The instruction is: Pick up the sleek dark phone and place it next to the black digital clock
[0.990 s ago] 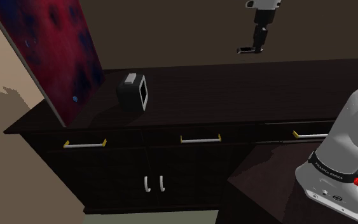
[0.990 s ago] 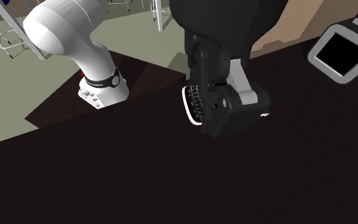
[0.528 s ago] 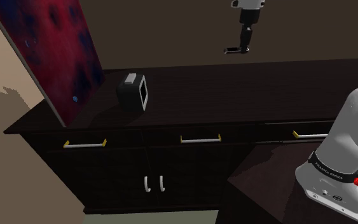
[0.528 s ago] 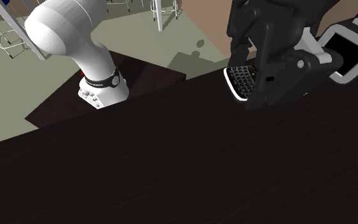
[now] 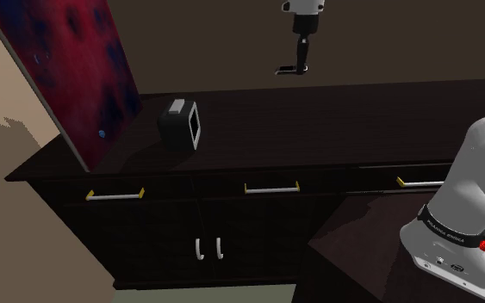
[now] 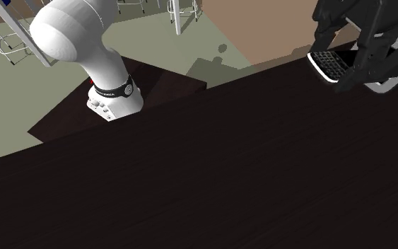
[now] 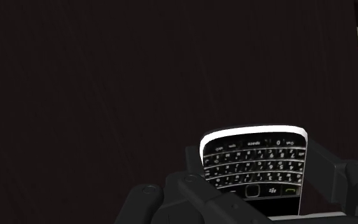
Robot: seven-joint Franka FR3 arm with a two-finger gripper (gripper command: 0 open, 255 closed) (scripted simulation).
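Observation:
A dark phone (image 7: pixel 254 167) with a small keypad and a pale rim is clasped in my black gripper (image 7: pixel 260 191), which is shut on it. In the shoulder view the gripper (image 5: pixel 297 64) hangs well above the dark dresser top (image 5: pixel 335 108), with the phone (image 5: pixel 285 71) sticking out flat at its tip. The black digital clock (image 5: pixel 183 126), a small box with a pale-framed screen, stands on the dresser lower and further to that view's left. In the second exterior view the phone (image 6: pixel 327 65) and gripper (image 6: pixel 363 53) cover most of the clock (image 6: pixel 387 86).
A large red and blue picture (image 5: pixel 77 69) leans at the dresser's left end, just beside the clock. The dresser front has drawers with pale handles (image 5: pixel 271 187). My white arm base (image 6: pixel 84 49) sits on its stand (image 5: pixel 361 250) by the dresser.
The gripper has carried the phone steadily to the shoulder view's left, toward the clock, staying high above the dresser. The clock has not moved.

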